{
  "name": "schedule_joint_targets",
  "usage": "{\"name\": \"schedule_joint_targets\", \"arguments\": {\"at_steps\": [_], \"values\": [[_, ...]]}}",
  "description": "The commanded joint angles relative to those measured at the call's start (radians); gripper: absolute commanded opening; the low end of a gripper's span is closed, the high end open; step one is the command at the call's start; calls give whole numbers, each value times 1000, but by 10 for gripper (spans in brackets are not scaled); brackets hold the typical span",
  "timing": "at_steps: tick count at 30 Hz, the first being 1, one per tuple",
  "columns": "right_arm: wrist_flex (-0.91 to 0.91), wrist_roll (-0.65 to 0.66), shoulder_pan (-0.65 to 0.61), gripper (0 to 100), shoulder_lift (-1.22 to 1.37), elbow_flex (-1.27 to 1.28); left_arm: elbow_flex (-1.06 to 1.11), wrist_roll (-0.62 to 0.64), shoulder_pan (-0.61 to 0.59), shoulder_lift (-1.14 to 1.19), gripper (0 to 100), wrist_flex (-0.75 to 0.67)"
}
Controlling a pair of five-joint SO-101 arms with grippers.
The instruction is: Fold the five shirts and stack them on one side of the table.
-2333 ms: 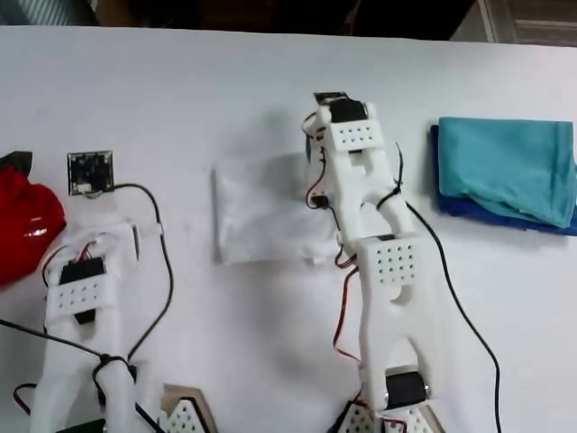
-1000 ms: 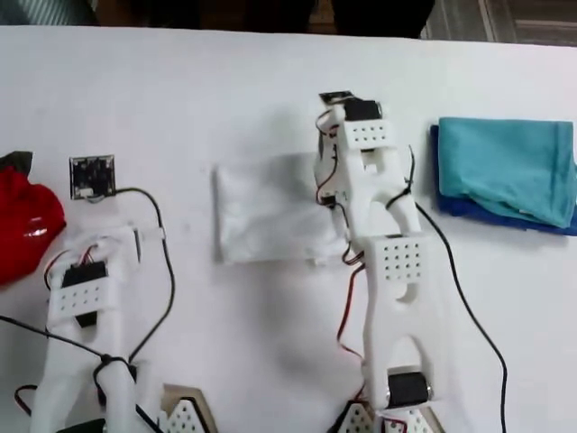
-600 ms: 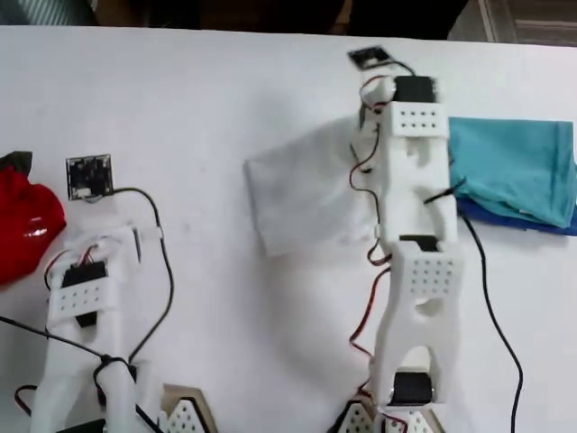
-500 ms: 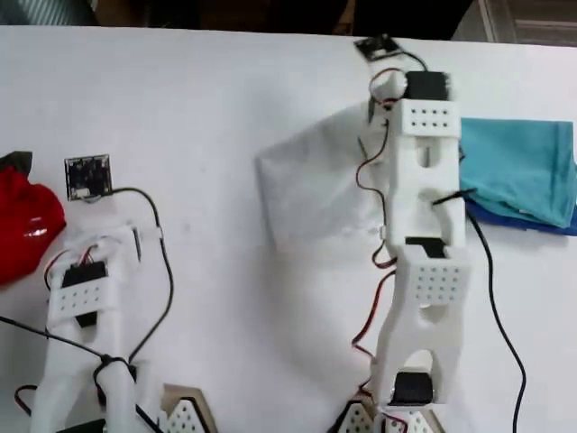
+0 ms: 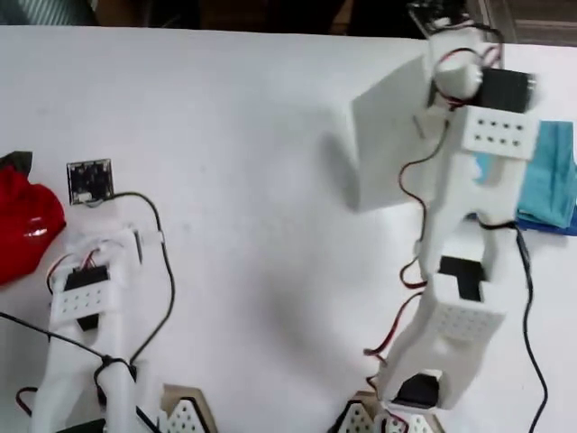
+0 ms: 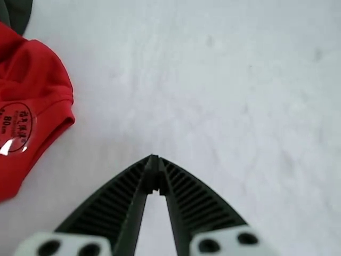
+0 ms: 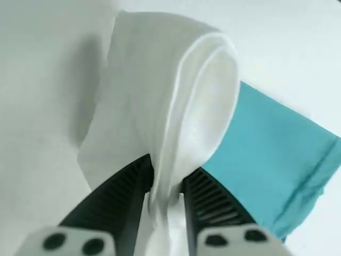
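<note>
**White shirt lifted and carried toward the stack**

Since a moment ago, the right arm has swung the folded white shirt [image 5: 389, 135] up from mid-table and across toward the teal shirt [image 5: 556, 176] at the high view's right edge. The right gripper [image 7: 166, 180] pinches the shirt's folded edge, and the cloth hangs, seemingly clear of the table. Stacking looks close. The left gripper [image 6: 154, 173] sits pressed together and empty near the red shirt [image 6: 29, 112].

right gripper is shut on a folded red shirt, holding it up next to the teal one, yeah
Not quite: the shirt in the right gripper is white, not red. The right wrist view shows the folded white shirt clamped in it, held up next to the teal shirt.
</note>
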Motion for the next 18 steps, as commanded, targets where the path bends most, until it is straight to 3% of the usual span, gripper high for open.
{"name": "schedule_joint_targets", "arguments": {"at_steps": [1, 10, 18], "values": [[7, 75, 58, 21, -99, -20, 2, 6, 29, -28, 26, -34], [-116, 198, 213, 21, -122, -15, 4, 6, 29, -28, 26, -34], [-262, 213, 278, 21, -85, -15, 4, 5, 29, -26, 26, -34]]}}
